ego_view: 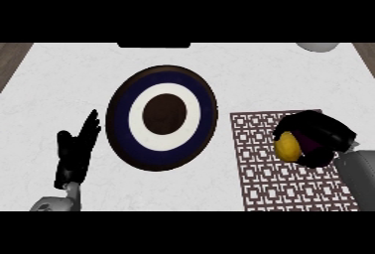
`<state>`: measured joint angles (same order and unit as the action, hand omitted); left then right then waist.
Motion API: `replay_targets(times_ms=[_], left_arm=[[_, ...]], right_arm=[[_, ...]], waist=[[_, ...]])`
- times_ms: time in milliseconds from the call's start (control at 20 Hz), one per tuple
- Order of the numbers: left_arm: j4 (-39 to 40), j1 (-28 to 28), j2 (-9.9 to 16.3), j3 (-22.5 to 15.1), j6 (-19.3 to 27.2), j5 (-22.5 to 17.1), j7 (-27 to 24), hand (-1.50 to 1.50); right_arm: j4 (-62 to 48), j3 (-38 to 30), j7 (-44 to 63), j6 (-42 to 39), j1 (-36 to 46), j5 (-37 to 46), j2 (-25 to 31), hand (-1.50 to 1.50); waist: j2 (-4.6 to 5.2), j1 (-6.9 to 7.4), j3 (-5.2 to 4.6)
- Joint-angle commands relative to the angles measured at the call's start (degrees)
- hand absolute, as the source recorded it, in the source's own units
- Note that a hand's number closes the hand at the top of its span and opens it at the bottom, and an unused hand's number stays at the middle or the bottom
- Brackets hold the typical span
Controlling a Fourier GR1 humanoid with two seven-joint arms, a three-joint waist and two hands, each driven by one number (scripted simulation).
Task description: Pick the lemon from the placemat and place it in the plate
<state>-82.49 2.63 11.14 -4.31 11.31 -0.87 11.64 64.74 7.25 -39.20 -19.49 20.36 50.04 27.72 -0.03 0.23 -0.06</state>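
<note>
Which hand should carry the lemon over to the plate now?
Right. The right hand is already curled round the lemon over the placemat, beside the plate. The left hand rests open at its far side.

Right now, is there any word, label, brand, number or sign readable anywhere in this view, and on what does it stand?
None: no readable text shows.
The plate bears only rings.
The placemat bears only a lattice pattern.
The lemon, in the right hand, shows no label.
</note>
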Motion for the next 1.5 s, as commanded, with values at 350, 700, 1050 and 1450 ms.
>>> replay_targets(times_ms=[350,700,1050,1450], left_arm=[[-3.00,-0.31,-0.33,0.67,-1.00,1.81,3.28,0.00],[-0.84,-0.58,-1.64,-0.67,-0.93,2.26,0.55,0.00],[-0.27,1.03,-2.45,-2.69,-2.55,2.28,1.10,0.00],[1.21,3.28,-2.72,-2.80,-1.90,3.25,1.65,0.00]], right_arm=[[2.15,-5.90,0.89,9.87,-0.76,1.42,-3.89,1.50],[6.35,0.85,31.31,19.79,4.48,12.44,-25.22,1.50],[8.93,9.34,54.78,27.24,12.82,17.65,-27.58,1.50],[10.91,18.79,85.58,32.91,23.11,26.94,-27.70,1.50]], waist=[[-0.07,-0.23,0.07],[-0.72,2.23,-0.58],[-0.80,5.75,-0.34],[-0.60,6.20,-0.31]])
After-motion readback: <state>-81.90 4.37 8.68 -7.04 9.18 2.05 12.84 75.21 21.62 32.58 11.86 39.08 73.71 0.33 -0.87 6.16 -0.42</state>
